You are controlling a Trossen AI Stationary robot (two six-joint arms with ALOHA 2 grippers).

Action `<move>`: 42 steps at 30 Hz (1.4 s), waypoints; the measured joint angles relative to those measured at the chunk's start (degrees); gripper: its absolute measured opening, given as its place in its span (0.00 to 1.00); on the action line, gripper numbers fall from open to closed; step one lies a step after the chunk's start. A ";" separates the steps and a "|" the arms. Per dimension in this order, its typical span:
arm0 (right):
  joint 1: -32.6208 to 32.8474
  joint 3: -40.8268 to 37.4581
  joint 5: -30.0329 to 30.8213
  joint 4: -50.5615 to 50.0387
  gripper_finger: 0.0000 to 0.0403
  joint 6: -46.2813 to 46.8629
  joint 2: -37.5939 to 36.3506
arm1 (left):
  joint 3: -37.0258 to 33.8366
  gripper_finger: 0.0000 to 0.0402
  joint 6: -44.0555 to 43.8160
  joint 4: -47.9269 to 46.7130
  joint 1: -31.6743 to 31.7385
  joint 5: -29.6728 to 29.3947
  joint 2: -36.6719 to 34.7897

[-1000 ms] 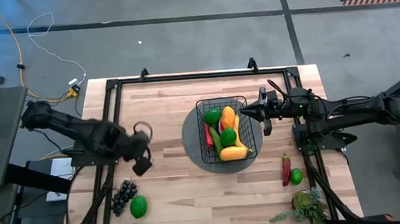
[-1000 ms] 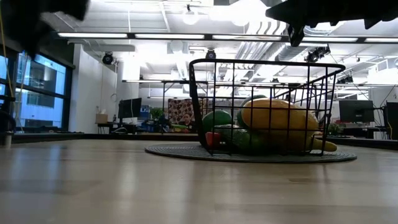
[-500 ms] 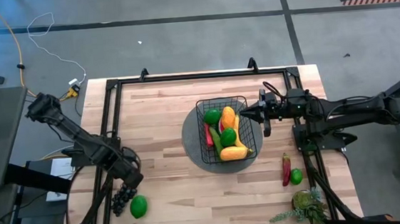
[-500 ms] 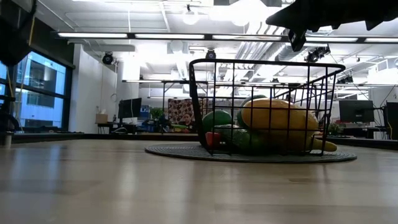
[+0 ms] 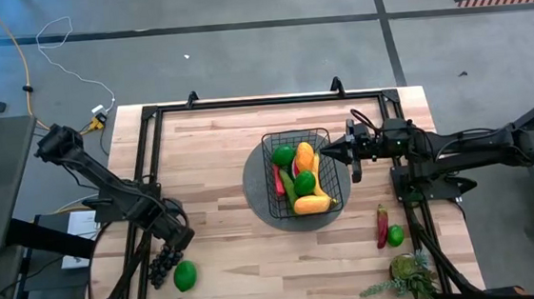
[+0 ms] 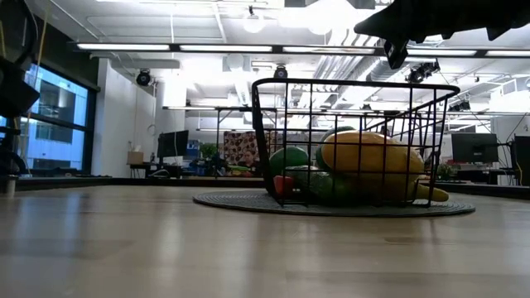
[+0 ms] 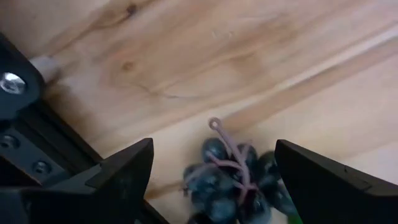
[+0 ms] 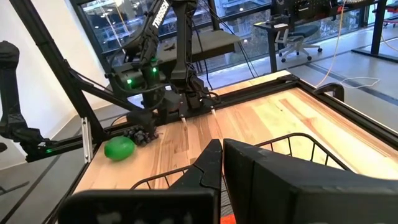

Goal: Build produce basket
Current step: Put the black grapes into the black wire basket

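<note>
The black wire basket (image 5: 302,173) stands on a dark round mat (image 5: 255,184) mid-table and holds yellow, green and red produce; it also shows in the low view (image 6: 352,141). Purple grapes (image 5: 164,263) lie on the table near the front left, beside a green round fruit (image 5: 185,274). My left gripper (image 5: 181,240) is open just above the grapes (image 7: 230,177), one finger on either side, touching nothing. My right gripper (image 5: 353,148) is shut and empty, held above the table by the basket's right side.
A red chili (image 5: 382,223) and a green round fruit (image 5: 395,236) lie near the right edge. A leafy green plant (image 5: 411,277) is at the front right corner. Black frame rails (image 5: 148,159) run along the table's left, far and right sides.
My left gripper has gone toward the table's near edge and down, from mid-left of the table to just over the grapes. The produce and the basket have stayed where they were.
</note>
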 joint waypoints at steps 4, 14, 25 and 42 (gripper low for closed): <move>0.02 0.00 0.23 0.00 0.00 0.15 0.00 | -1.05 0.78 -0.06 1.28 0.02 -2.40 0.87; 0.00 0.00 1.07 -0.09 0.00 0.17 0.02 | -1.78 0.60 -0.93 6.19 0.09 -0.75 4.90; 0.00 0.00 1.06 -0.27 0.00 1.25 0.02 | -1.77 0.49 -0.17 7.12 0.09 0.68 8.90; 0.00 0.00 1.06 -0.33 0.00 1.05 0.02 | -1.77 0.06 1.30 7.81 0.09 0.75 8.80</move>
